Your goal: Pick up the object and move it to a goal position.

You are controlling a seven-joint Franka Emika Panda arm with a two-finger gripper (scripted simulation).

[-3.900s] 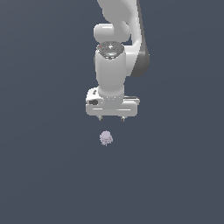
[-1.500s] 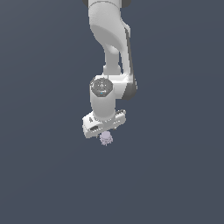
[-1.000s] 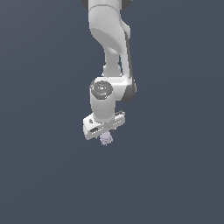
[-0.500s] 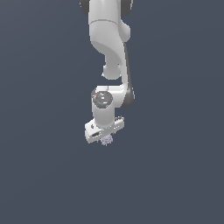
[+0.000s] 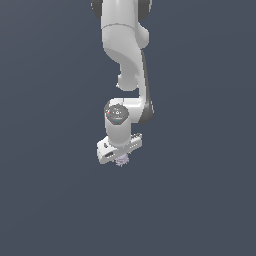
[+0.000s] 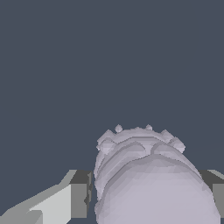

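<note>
We see the white arm reaching down over a plain dark grey ground, its wrist tilted so the tool points downward. The tool is around the lump, which sits between its two fingers and pokes out just below them. In the wrist view the pale lavender lump fills most of the space between both pads, bumpy and ridged.
</note>
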